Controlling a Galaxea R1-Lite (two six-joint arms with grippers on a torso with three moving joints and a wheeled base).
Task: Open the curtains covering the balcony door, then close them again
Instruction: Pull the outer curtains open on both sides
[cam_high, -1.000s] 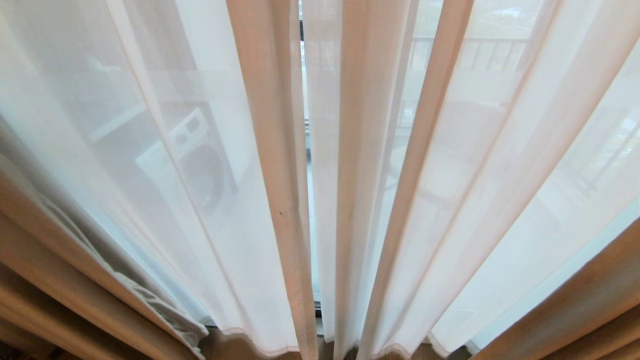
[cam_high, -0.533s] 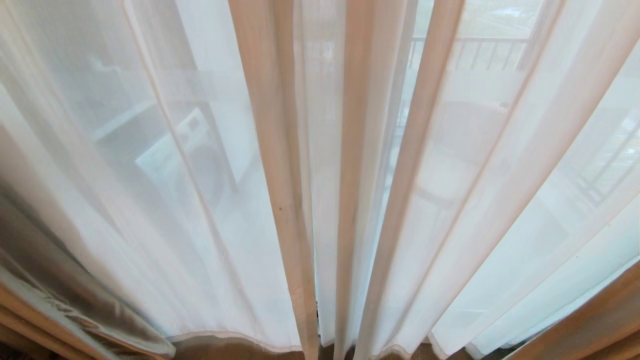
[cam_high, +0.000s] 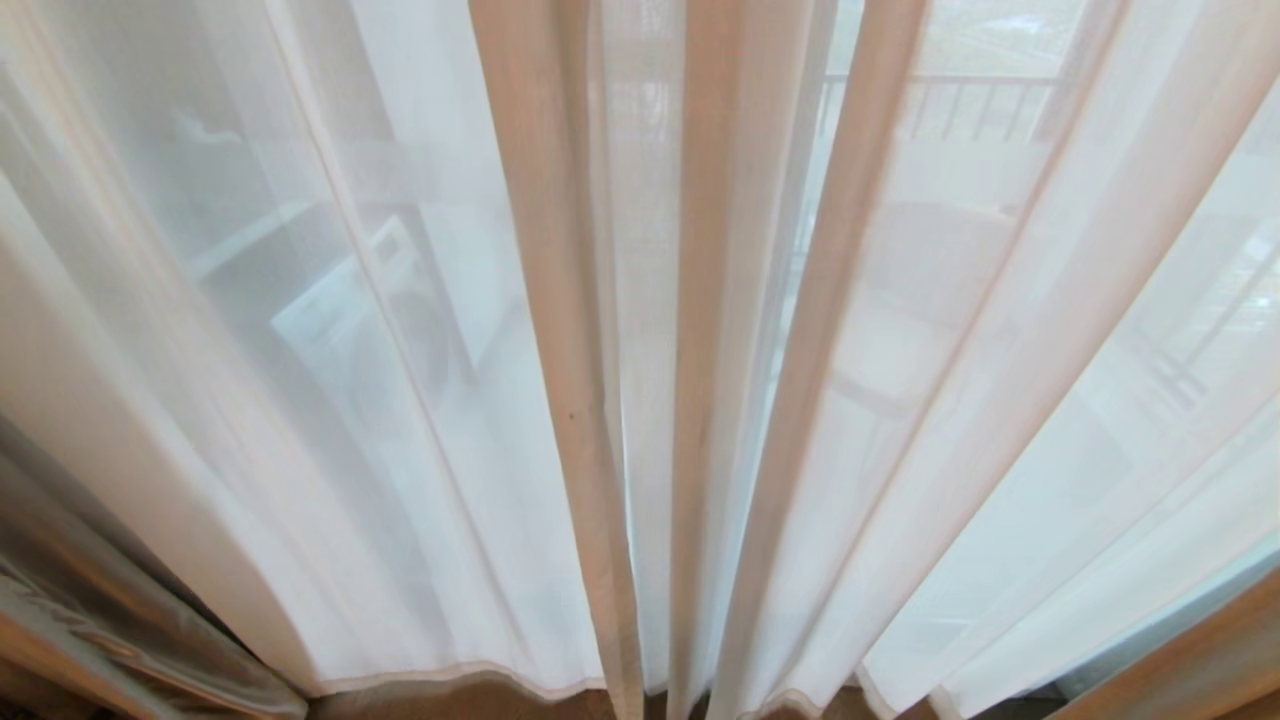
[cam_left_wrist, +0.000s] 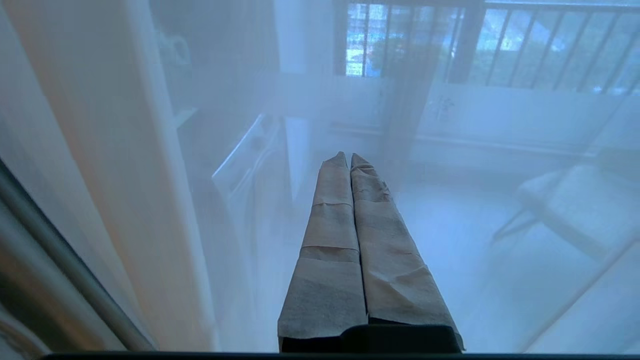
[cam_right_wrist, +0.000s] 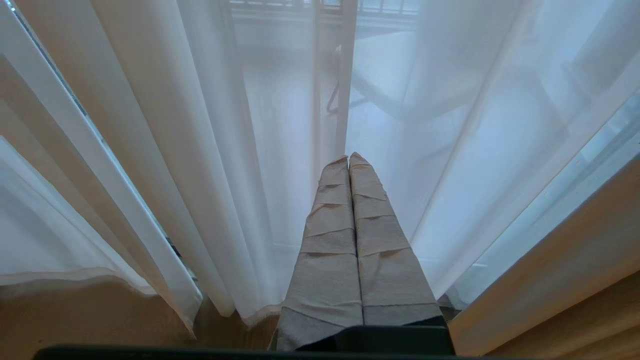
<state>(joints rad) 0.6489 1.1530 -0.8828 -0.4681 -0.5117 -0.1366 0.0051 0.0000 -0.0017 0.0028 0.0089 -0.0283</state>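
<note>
The white sheer curtains (cam_high: 420, 480) hang shut across the whole head view, their two inner edges meeting at the middle (cam_high: 640, 400). The heavy beige drapes show only at the lower left (cam_high: 70, 620) and lower right (cam_high: 1200, 650) corners. The balcony door is hidden behind the sheers. My left gripper (cam_left_wrist: 349, 156) is shut with thin cloth between its taped fingers, pointing at the sheer (cam_left_wrist: 450, 235). My right gripper (cam_right_wrist: 348, 157) is also shut but empty, low in front of the sheers (cam_right_wrist: 225, 150), with a beige drape (cam_right_wrist: 575, 265) beside it. Neither gripper shows in the head view.
Through the sheers I dimly see a washing machine (cam_high: 370, 330) on the left, a chair (cam_high: 900, 340) on the right and a barred railing (cam_high: 950, 100) at the back. Wooden floor (cam_high: 450, 700) shows under the hems.
The narrow gap between the two sheer panels has closed. The left sheer has spread leftward. The beige drapes at both lower corners take up less of the view.
</note>
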